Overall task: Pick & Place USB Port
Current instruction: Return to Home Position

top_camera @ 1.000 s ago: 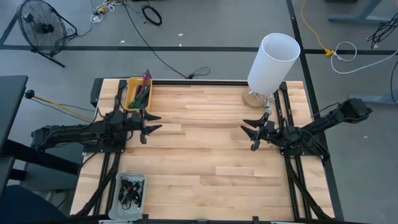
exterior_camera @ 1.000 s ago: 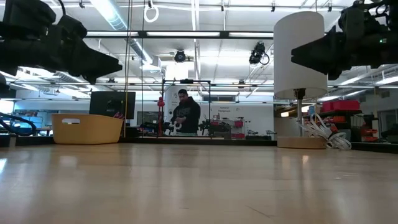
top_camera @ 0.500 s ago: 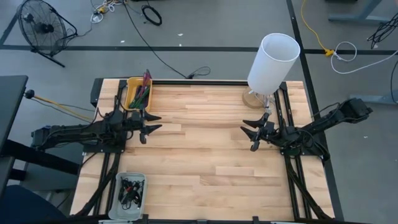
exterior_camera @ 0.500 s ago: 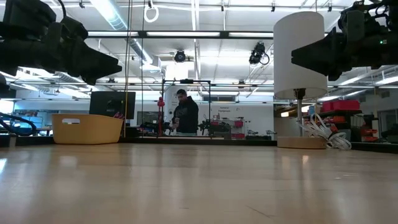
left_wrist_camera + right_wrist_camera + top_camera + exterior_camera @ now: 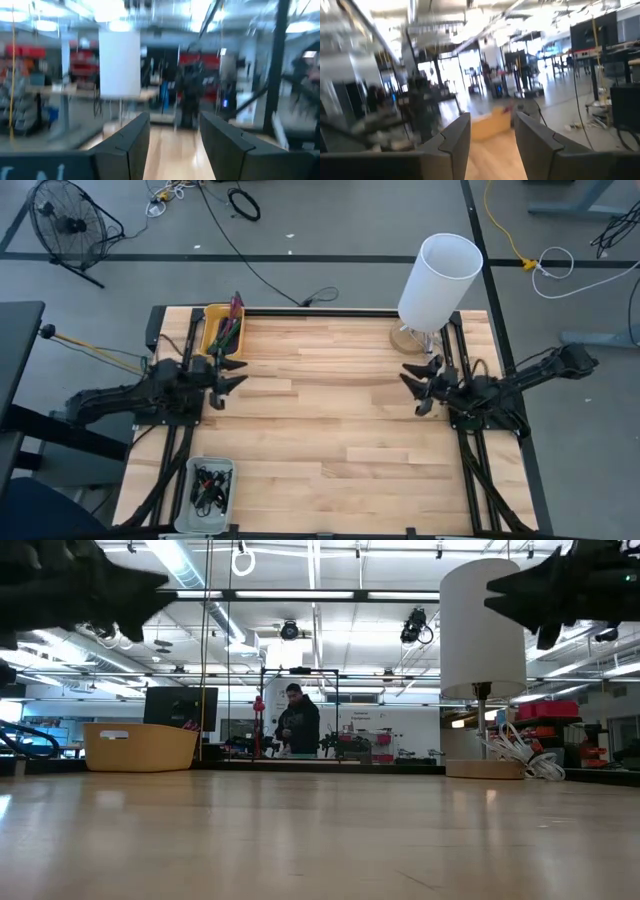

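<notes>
A small clear tray point(image 5: 212, 483) at the near-left corner holds several small dark parts with cords; I cannot tell which of them is the USB port. A yellow bin point(image 5: 222, 330) with coloured cables sits at the far-left corner, also seen low on the table as the yellow bin point(image 5: 140, 745). My left gripper point(image 5: 233, 373) hovers open above the table's left side, just near of the bin. My right gripper point(image 5: 410, 385) hovers open above the right side, beside the lamp's base. Both are empty in their wrist views: left gripper point(image 5: 172, 135), right gripper point(image 5: 492, 132).
A white-shaded lamp point(image 5: 438, 280) stands on its round base point(image 5: 408, 338) at the far-right corner, a white cord point(image 5: 520, 760) coiled beside it. Bare wooden tabletop point(image 5: 330, 410) lies between the arms. A person point(image 5: 297, 725) stands in the room beyond.
Both arms have drawn back and risen: the left gripper toward the table's left edge, the right gripper toward the right edge. Each stays open. Nothing on the table has moved.
</notes>
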Tool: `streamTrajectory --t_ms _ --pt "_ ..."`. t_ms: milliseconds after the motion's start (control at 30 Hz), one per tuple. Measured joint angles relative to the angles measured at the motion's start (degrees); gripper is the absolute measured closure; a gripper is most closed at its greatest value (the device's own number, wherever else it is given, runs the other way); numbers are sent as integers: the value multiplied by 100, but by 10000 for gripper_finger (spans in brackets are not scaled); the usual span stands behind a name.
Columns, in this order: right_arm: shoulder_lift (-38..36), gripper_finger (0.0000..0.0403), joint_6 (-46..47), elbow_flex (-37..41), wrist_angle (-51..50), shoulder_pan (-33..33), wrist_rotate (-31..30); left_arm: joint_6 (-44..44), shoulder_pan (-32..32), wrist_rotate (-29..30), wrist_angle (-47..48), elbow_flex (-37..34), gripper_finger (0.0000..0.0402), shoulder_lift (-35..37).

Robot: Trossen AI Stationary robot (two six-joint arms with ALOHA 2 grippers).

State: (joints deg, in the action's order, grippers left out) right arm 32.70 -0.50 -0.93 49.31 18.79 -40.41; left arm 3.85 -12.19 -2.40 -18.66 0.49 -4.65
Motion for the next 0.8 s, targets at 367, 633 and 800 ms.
streamTrajectory --t_ms 367,633,800 --pt "-1952 250 -1 0 -65 -3 -10 1 376 11 -706 -2 225 455" --pt "-3236 250 -2 1 -535 -842 -9 1 836 -30 -584 -2 225 455" --pt "-3266 250 -16 4 -572 -1213 -490 1 855 -26 -592 -2 225 455"
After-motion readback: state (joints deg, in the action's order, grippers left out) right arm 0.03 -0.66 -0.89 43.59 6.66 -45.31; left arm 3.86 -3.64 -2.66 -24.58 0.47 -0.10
